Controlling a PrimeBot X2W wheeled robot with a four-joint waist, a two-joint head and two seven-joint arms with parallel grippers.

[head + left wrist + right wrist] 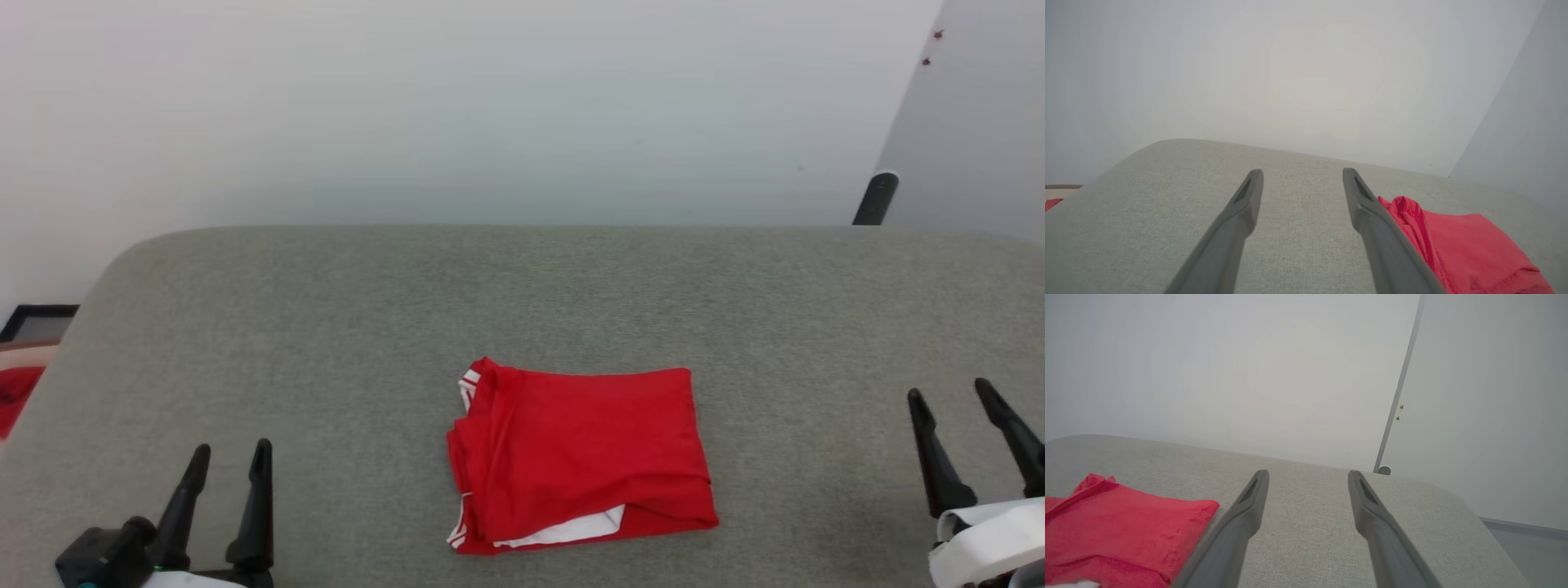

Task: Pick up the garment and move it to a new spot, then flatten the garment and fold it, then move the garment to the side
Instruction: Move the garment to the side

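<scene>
The garment lies folded into a red rectangle on the grey padded surface, near its front middle, with white fabric peeking out at its lower edge and striped trim at its left side. My left gripper stands open at the lower left, well apart from the garment. At the lower right my right gripper is open too, also clear of it. In the left wrist view the garment lies right of my open left gripper. In the right wrist view the garment lies left of my open right gripper.
A pale wall runs behind the surface. A dark post rises behind its far right edge. Off the left edge sit a dark frame and a red cloth lower down.
</scene>
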